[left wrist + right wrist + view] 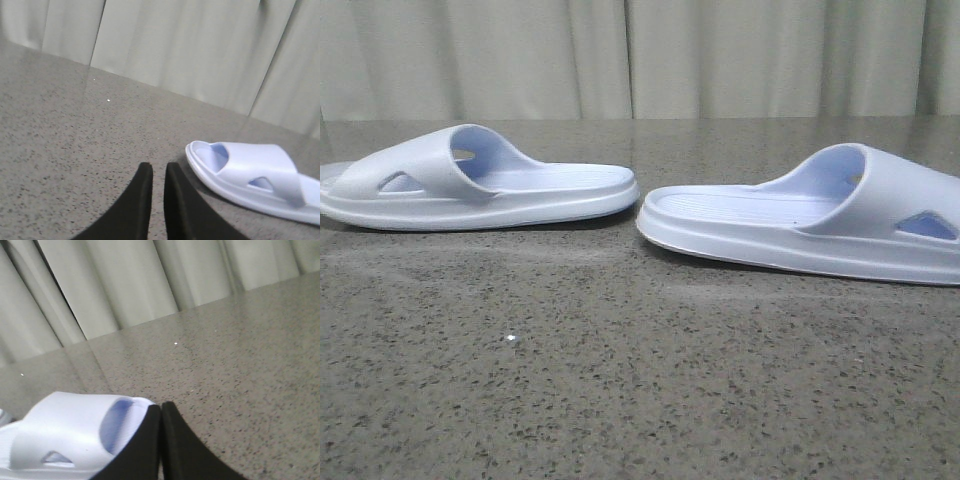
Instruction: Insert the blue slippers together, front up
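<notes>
2 blue slippers lie soles down on the speckled tabletop (pixel 620 400), heel to heel and just apart: the left slipper (pixel 480 185) at frame left, the right slipper (pixel 810 225) at frame right. They look like light, springy foam; the wide strap seems the best hold. The left gripper (pixel 158 172) has its fingers nearly closed and empty; the right gripper (pixel 161 412) has its fingers pressed together, holding nothing.

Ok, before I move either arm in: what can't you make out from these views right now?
- Right slipper: toe end cut off by the front view's right edge.
- Left slipper: toe tip cut off by the left edge.
- Both arms: absent from the front view, so their distance from the slippers is unclear.
- Right pincer: its fingers hide part of the slipper behind them in the right wrist view.
</notes>
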You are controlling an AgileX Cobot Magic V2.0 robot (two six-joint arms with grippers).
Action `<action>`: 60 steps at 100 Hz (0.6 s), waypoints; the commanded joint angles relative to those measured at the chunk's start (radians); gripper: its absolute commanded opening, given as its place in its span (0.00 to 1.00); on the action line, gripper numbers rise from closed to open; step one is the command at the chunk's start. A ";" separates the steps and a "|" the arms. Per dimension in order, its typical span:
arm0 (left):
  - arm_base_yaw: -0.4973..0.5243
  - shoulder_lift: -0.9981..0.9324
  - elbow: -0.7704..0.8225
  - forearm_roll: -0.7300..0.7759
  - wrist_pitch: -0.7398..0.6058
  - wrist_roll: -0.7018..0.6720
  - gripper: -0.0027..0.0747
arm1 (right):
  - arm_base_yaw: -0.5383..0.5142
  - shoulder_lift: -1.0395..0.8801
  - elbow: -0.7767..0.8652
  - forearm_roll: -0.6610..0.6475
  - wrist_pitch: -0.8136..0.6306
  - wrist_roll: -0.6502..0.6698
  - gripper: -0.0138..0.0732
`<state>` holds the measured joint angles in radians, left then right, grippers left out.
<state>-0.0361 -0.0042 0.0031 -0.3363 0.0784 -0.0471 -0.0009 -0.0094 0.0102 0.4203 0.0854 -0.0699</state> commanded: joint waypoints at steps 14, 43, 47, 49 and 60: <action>-0.009 -0.029 -0.012 -0.320 -0.092 -0.001 0.05 | -0.006 -0.013 -0.019 0.282 -0.037 -0.004 0.07; -0.009 0.206 -0.305 -0.031 0.129 -0.001 0.05 | -0.006 0.180 -0.273 0.122 0.244 -0.006 0.07; -0.009 0.274 -0.353 0.007 0.181 -0.001 0.05 | -0.006 0.249 -0.313 0.105 0.300 -0.006 0.07; -0.009 0.296 -0.379 0.026 0.202 0.002 0.05 | -0.006 0.283 -0.332 0.093 0.328 -0.006 0.07; -0.009 0.443 -0.487 0.046 0.280 0.082 0.06 | -0.006 0.434 -0.409 0.061 0.397 -0.006 0.07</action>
<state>-0.0361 0.3315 -0.3876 -0.3168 0.3499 -0.0171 -0.0009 0.3167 -0.3160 0.5067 0.4764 -0.0685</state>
